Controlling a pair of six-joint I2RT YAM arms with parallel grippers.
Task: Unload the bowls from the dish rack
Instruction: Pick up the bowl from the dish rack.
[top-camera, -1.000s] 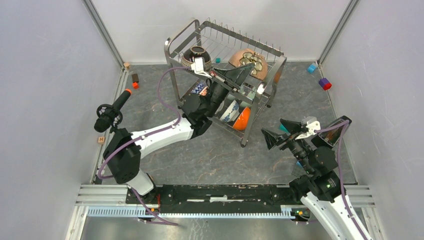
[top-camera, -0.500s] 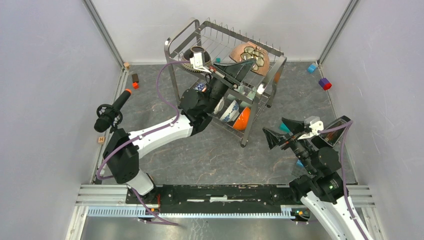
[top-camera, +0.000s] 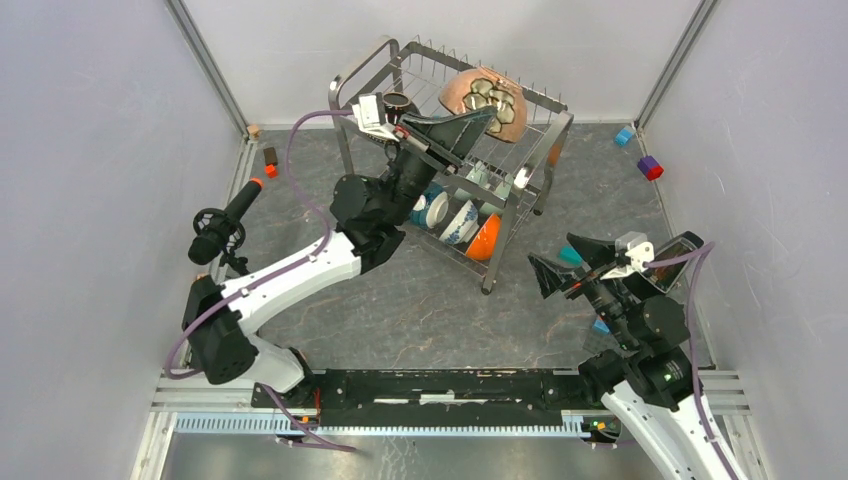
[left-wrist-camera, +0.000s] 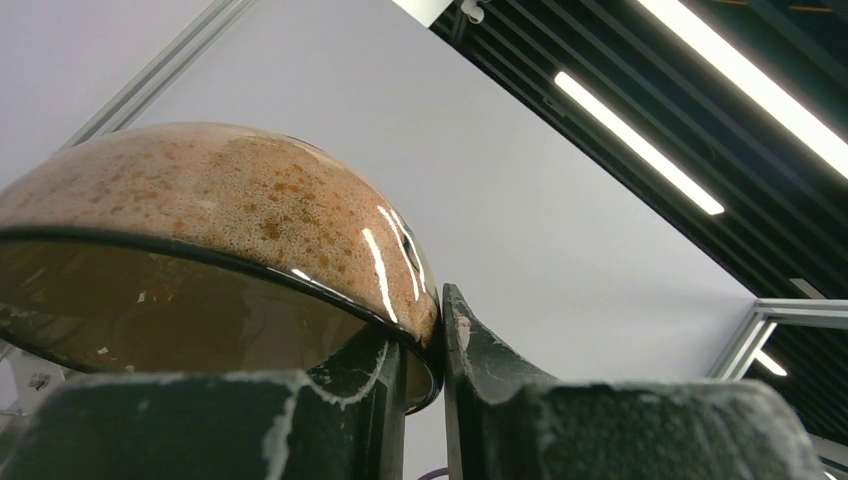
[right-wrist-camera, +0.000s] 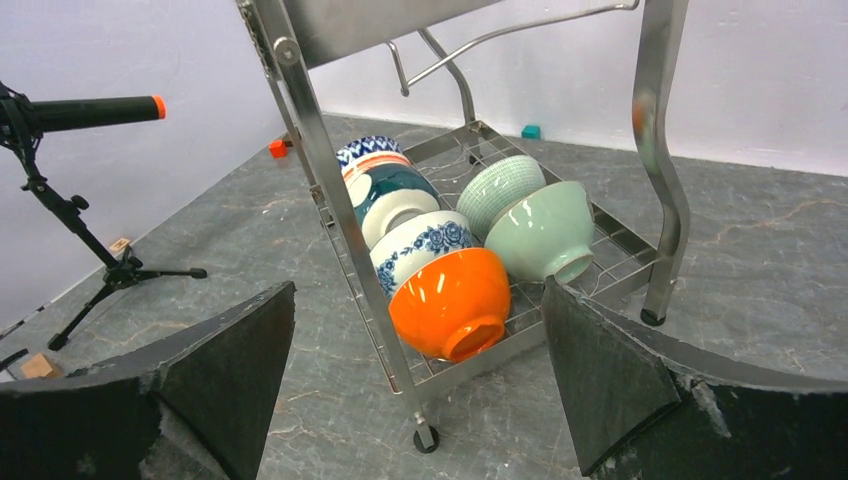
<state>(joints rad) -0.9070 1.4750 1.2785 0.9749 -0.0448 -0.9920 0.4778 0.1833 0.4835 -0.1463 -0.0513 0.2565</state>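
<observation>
No legible text, label or number anywhere.

Speckled brown round bowl (left-wrist-camera: 250, 210): glossy glaze, likely ceramic. Two-tier steel wire dish rack (right-wrist-camera: 662, 60): polished metal. Grey marbled tabletop (right-wrist-camera: 780, 280): matt, smooth.

One bowl (top-camera: 483, 95) hangs above the dish rack's (top-camera: 560, 125) top tier; more bowls (right-wrist-camera: 445, 300) lie packed in the lower tier.

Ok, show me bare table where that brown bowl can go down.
Widest bare table lies between the rack and the base rail. A smaller patch sits left of the rack, toward the microphone. Crowded: the rack's lower shelf, packed with bowls.
</observation>
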